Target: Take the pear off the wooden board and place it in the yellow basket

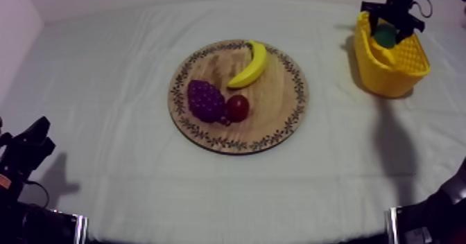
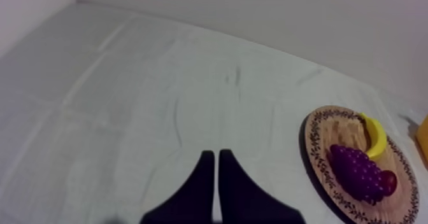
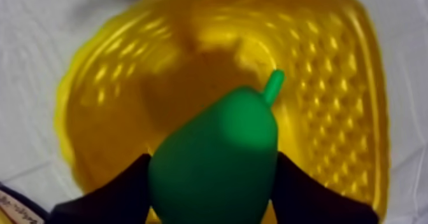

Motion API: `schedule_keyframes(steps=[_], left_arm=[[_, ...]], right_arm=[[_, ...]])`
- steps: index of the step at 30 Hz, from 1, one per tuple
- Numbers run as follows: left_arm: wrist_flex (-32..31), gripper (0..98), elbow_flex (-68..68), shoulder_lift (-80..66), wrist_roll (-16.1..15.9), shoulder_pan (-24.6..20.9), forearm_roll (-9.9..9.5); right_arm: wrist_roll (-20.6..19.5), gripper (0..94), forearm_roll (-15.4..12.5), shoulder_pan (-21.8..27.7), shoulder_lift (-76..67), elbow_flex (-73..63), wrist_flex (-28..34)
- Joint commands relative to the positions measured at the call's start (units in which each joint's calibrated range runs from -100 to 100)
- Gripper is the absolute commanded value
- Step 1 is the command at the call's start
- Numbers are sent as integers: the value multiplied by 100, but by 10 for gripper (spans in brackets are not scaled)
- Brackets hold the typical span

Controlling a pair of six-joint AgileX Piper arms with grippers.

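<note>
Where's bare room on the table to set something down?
Bare cloth between the board and the left gripper, and between board and basket. Crowded: banana, grapes and small red fruit on the board; the right gripper holds the pear over the basket.

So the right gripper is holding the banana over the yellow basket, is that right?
Not quite: it is the pear that the right gripper holds over the yellow basket, as the right wrist view shows. The banana lies on the wooden board.
</note>
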Motion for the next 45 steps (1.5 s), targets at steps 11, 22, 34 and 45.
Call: schedule_keyframes(steps=[11,22,34,45], left_arm=[[2,1,-2,2,0,1,1],[2,1,-2,2,0,1,1],[2,1,-2,2,0,1,1],[2,1,-2,2,0,1,1]], right_arm=[[199,669,-69,50,220,113,101],[158,538,-125,12,-994,254,-135],[57,230,-259,-264,-4168,2809,-2654],[172,23,-461,-713,-7841,7059,-5100]])
